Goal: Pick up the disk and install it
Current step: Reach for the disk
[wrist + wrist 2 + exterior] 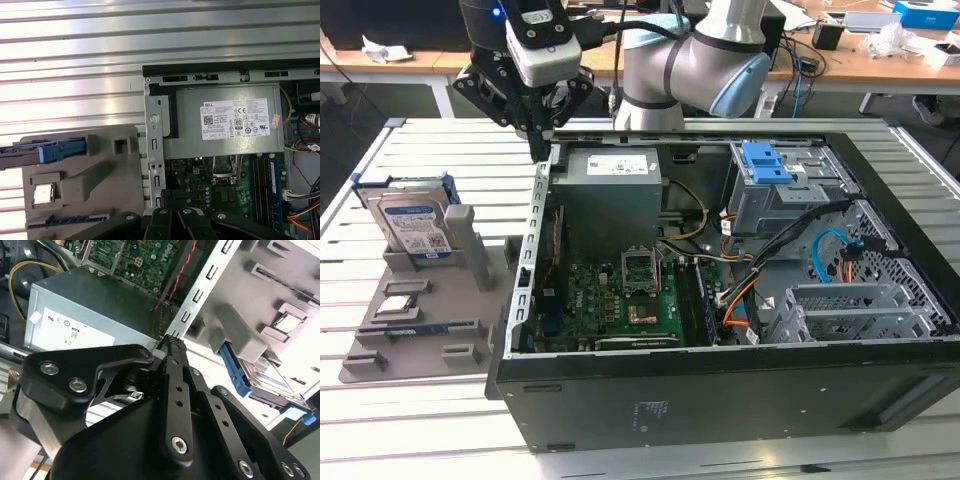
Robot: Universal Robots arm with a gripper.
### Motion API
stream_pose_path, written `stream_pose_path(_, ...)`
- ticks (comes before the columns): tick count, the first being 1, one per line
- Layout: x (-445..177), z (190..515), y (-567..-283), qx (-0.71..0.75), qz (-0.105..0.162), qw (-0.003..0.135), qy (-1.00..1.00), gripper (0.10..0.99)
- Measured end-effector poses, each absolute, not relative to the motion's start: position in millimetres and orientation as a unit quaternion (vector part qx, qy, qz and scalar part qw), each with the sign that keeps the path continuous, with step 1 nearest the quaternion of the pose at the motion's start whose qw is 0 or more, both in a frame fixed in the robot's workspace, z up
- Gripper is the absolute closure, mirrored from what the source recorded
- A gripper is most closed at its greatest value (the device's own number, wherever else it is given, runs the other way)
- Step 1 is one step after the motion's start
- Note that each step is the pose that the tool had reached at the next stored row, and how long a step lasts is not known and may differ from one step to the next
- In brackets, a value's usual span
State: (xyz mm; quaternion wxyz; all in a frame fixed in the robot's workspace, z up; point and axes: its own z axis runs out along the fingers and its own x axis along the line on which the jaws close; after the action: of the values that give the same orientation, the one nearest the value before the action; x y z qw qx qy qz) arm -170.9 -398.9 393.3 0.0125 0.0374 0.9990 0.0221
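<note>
The disk (415,225) stands on edge in a slot of a grey holder (470,250) at the exterior view's left, outside the computer case; it is silver with a white-and-blue label and a blue bracket. In the first wrist view the disk (30,152) appears edge-on, and the second wrist view shows the disk (267,377) beside the holder's post. My gripper (542,148) hangs shut and empty above the case's back corner nearest the holder, apart from the disk. Its black fingertips (172,343) meet over the case rim. The gripper (172,220) sits beside the power supply.
The open black computer case (720,390) lies on a slatted metal table (420,440). Inside are a grey power-supply box (610,190), a green motherboard (630,295), a metal drive cage (800,195) with a blue latch piece (765,162), and cables. A small chip (398,305) rests on the holder.
</note>
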Motion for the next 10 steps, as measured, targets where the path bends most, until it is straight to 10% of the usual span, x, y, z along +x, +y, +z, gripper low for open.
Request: stream_pose_path(10,-198,393,-399,0.037,0.022,0.013,0.999,0.980)
